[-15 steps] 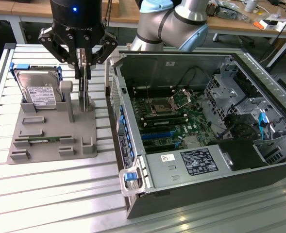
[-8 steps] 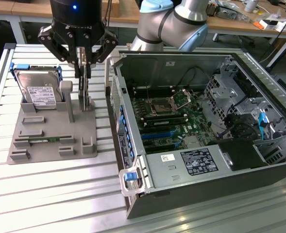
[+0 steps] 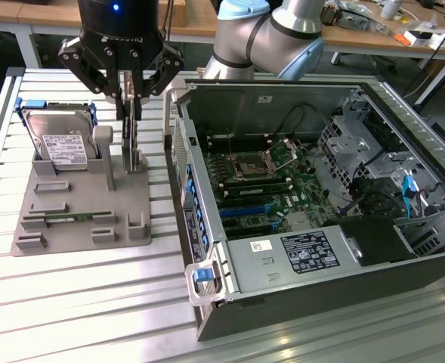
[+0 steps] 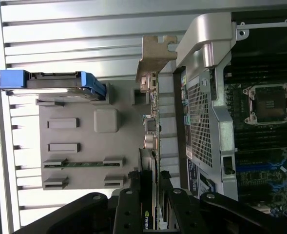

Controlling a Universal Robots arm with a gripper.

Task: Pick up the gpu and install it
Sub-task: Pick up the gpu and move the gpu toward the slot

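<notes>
- Tool (image 3: 129,113) (image 4: 150,181) is down over the gray holder (image 3: 78,208) (image 4: 85,146), with one finger on each flat face of the gpu (image 3: 134,151) (image 4: 154,105).
- Tool state: closed on the gpu, gripping the card's upper edge. The fingers look pressed to both faces.
- gpu is standing on its long edge in a slot of the holder, upright, at the holder's edge on the exterior view's right. It is not in the case.
- Its silver bracket (image 4: 155,51) is at the card end away from the fingers and overhangs the holder's edge.
- Hard drive (image 3: 60,140) (image 4: 50,80) with blue side rails leans in the holder's back slot, on the exterior view's left of the gpu and apart from it.
- Green memory stick (image 3: 67,219) (image 4: 82,164) lies flat in the holder's front clips.
- A gray post (image 3: 105,151) (image 4: 105,120) stands just beside the gpu, between it and the drive.
- Open computer case (image 3: 282,94) (image 4: 206,97) lies just beside the holder on the exterior view's right, motherboard (image 3: 267,189) exposed.
- Holder and case both sit on the slatted metal counter (image 3: 78,302) (image 4: 85,39).
</notes>
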